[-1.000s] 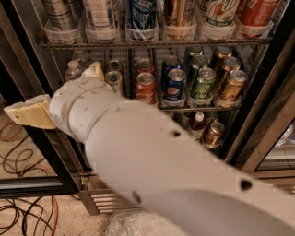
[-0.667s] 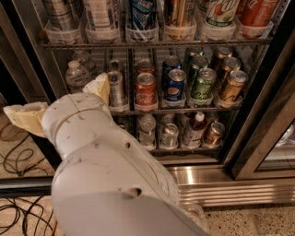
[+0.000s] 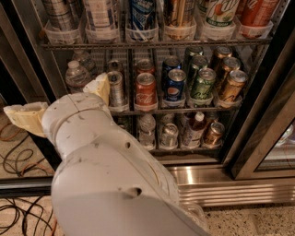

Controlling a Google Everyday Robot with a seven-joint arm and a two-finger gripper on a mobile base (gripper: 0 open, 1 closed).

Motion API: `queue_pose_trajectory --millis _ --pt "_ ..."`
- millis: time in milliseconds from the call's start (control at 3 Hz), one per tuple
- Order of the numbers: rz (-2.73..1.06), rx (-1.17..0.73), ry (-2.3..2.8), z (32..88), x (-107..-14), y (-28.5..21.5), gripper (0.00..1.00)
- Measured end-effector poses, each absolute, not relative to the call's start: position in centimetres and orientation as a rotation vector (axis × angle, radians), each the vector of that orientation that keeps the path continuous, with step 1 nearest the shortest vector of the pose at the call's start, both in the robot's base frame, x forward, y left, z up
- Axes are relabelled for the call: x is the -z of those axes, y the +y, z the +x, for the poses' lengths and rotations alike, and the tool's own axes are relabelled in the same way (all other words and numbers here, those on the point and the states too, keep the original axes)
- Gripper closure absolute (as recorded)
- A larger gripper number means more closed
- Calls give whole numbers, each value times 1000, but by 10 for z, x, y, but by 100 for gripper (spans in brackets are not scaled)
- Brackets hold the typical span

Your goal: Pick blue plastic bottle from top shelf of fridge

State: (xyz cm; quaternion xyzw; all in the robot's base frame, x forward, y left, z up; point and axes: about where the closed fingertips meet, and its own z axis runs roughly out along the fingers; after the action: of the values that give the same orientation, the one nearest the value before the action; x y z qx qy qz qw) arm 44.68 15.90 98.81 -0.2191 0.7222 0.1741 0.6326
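**ITEM: blue plastic bottle, top shelf, second tray from the left**

**Location.** The blue plastic bottle stands upright in a clear tray on the top shelf of the fridge. Neighbouring bottles sit close on either side. Only its lower body shows; the cap is cut off above.

**Hand.** The hand hangs low at the left, level with the middle rack. It is just in front of a small water bottle and well below the item. Its two cream fingers are spread wide apart and hold nothing.

**Handling (judged).** The thin ribbed walls would likely give under a hard squeeze, and the wrap label looks slick. The fill level cannot be told; it is probably full, so heavier than a can.

**Hold.** Grip across the labelled body, above the tray rim. Lift clear of the tray before drawing outward.
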Motion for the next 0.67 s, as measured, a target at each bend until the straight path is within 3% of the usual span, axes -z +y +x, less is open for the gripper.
queue_pose_trajectory --millis 667 --pt "-304 -280 1575 479 -1013 115 0"
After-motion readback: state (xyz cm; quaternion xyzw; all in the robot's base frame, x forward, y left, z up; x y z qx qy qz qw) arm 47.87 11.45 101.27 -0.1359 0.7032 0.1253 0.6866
